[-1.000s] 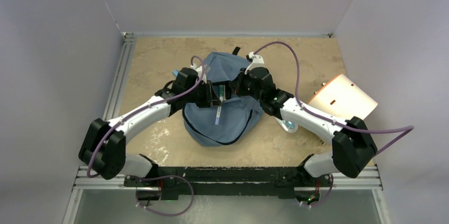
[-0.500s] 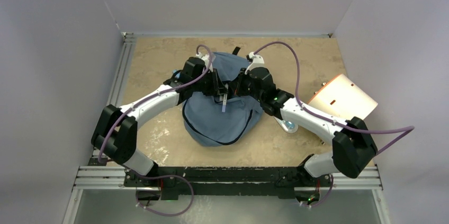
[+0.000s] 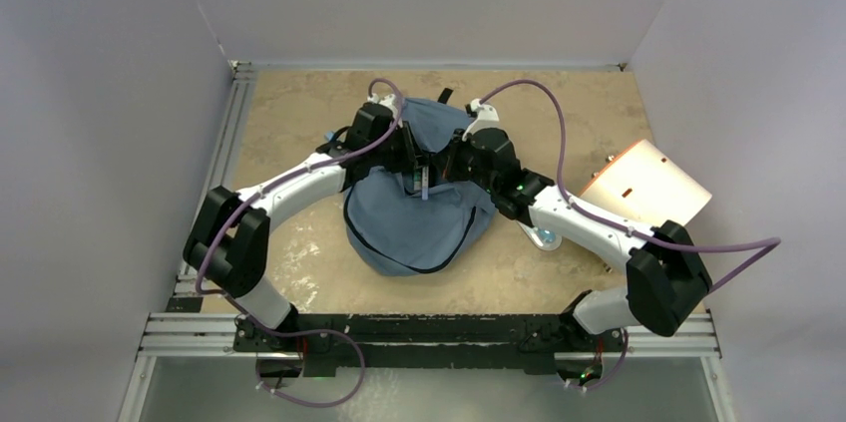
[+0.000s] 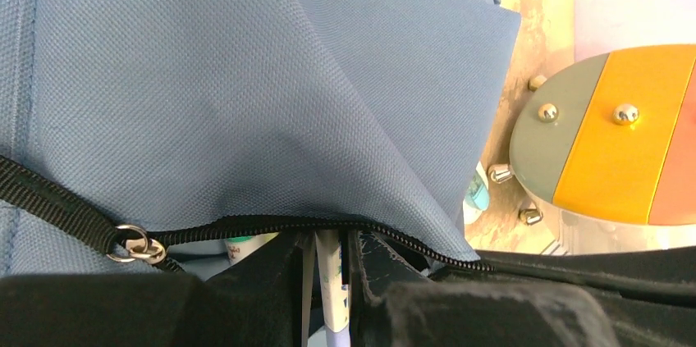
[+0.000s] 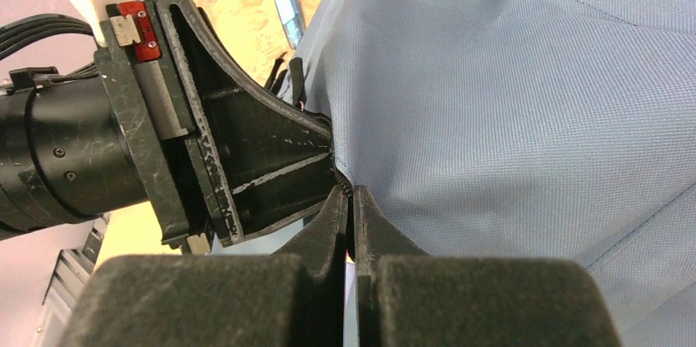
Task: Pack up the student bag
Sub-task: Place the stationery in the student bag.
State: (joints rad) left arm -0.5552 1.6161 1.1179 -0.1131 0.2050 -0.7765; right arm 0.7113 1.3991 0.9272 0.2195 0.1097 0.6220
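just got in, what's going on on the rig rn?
Both arms are at the student bag. The right gripper is shut on the edge of its zipper opening, apparently holding it up. The left gripper grips a thin white pen-like item, its tip at the opening. A beige-topped object lies to the right.

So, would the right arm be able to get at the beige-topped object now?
Probably not yet: the right gripper is shut on the student bag's edge, though the object itself lies uncovered to its right.
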